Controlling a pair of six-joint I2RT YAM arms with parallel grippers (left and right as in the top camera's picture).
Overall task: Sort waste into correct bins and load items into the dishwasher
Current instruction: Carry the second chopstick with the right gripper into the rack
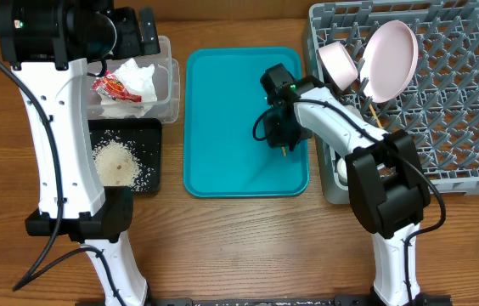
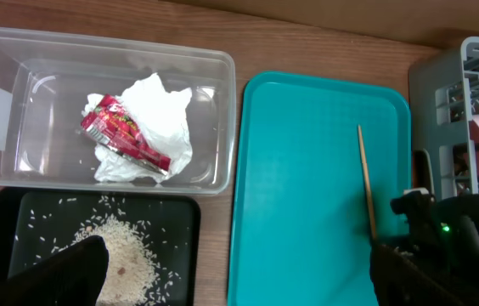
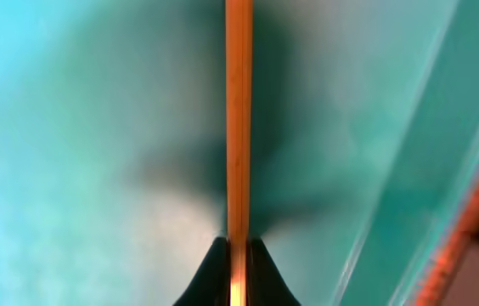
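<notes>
Napkin [image 2: 159,110] and wrapper [image 2: 121,132] lie in the tub [image 2: 104,34], rice [image 2: 125,251] on the black tray [image 2: 19,212], plate [image 1: 390,58] in the rack [image 1: 460,127]; right gripper [image 3: 238,263] pinches a chopstick [image 2: 365,183], left gripper [image 2: 235,255] spread wide.

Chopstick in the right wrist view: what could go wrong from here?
The right gripper pinches the thin chopstick near one end, so it may pivot or slip when lifted. Its long free end could then catch the dish rack wall or the plate standing there.
</notes>
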